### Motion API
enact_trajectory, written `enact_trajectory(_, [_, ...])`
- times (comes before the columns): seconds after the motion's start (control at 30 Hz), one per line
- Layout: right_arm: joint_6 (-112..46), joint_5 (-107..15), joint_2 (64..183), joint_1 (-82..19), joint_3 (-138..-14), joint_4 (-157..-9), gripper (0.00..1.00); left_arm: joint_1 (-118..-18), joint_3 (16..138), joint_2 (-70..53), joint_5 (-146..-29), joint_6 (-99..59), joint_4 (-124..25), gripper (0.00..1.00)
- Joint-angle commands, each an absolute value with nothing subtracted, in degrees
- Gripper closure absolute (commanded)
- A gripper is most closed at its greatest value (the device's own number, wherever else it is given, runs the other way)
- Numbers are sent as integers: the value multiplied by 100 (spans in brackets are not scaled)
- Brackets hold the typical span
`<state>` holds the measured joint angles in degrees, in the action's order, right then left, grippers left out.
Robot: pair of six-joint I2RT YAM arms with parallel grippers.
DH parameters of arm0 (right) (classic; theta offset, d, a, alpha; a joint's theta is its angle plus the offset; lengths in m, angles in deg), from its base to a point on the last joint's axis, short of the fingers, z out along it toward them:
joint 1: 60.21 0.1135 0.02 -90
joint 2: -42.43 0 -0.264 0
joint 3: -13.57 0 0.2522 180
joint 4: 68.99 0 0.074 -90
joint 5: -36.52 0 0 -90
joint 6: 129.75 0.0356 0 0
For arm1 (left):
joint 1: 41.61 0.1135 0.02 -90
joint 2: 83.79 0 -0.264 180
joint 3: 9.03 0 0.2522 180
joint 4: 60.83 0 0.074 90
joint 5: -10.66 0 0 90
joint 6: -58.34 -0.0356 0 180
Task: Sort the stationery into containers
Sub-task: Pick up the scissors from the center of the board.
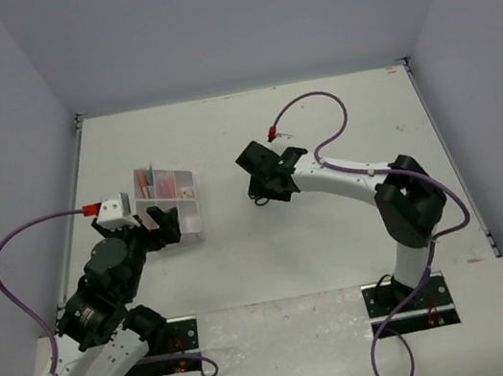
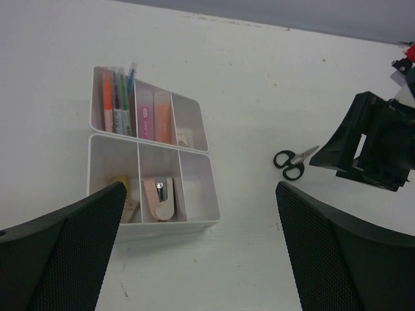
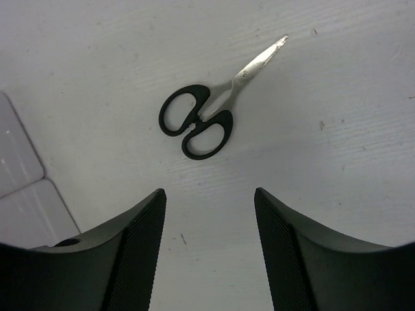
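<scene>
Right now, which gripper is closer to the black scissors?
Right. The right gripper hangs open close over the scissors; the left gripper sits by the organiser box, the scissors well off to its side.

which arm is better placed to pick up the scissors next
Right. The right end effector, open, hangs over the scissors; the left end effector is at the organiser box, farther off.

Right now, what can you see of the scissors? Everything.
The scissors are small, with two black loop handles that look plastic and short bright metal blades, closed. They lie flat on the white table, apart from the clear organiser box and outside it. The right gripper is open near the handles; nothing touches the scissors but the table.
</scene>
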<state>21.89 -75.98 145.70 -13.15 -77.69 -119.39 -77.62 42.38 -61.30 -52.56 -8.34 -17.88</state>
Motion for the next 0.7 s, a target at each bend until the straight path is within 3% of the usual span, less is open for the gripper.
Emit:
enact_trajectory(0.0, [3215,-7686,15027,-1363,-8240,-12424,46,-7721,4195,-6234,-5117,-770,-1851,0])
enact_trajectory(0.67, [3417,-7366,15976,-1618,-8513,-12424,52,-7717,4195,-6129,-5350,-863,-1863,0])
